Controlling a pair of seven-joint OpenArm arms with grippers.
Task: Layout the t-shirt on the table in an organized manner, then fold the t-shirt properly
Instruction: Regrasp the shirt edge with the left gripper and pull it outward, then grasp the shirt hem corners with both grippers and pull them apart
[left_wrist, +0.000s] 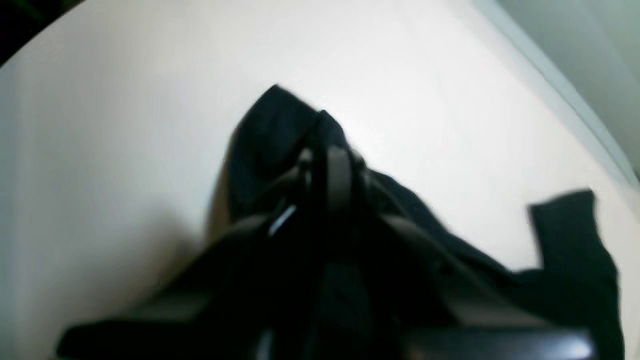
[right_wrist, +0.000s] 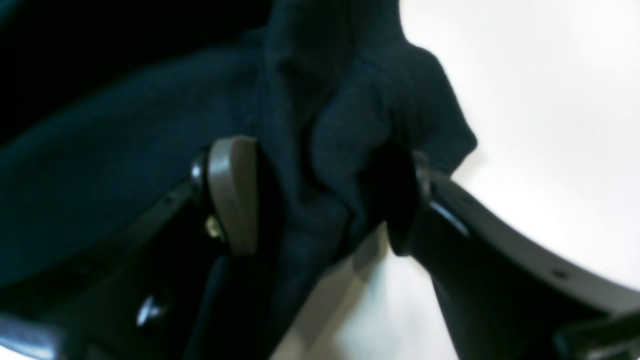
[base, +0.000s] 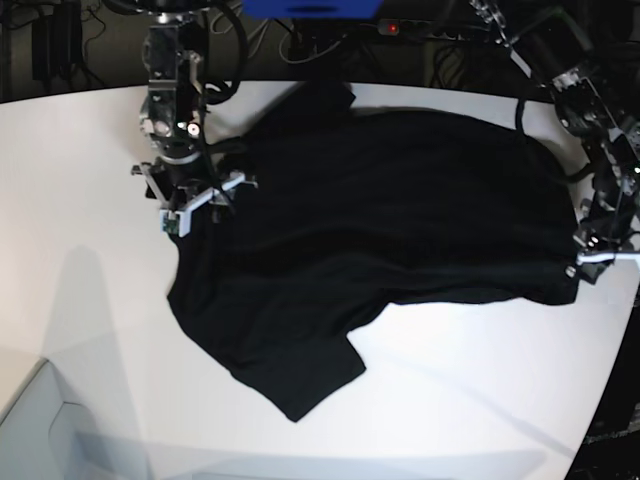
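The black t-shirt (base: 380, 220) lies spread on the white table (base: 80, 200), plain side up, with one sleeve pointing to the near edge. My left gripper (base: 592, 258) is at the shirt's right edge. In the left wrist view it (left_wrist: 330, 165) is shut on a pinch of the black cloth (left_wrist: 270, 135) well above the table (left_wrist: 400, 75). My right gripper (base: 195, 205) is at the shirt's left edge. In the right wrist view its fingers (right_wrist: 232, 195) stand around a thick bunch of the cloth (right_wrist: 325, 150), over the table (right_wrist: 550, 100).
Dark cables and equipment stand behind the table's far edge, with a blue object (base: 310, 8) at the top. A light grey surface (base: 40, 430) shows at the bottom left. The table's curved edge (base: 610, 360) runs close to my left gripper.
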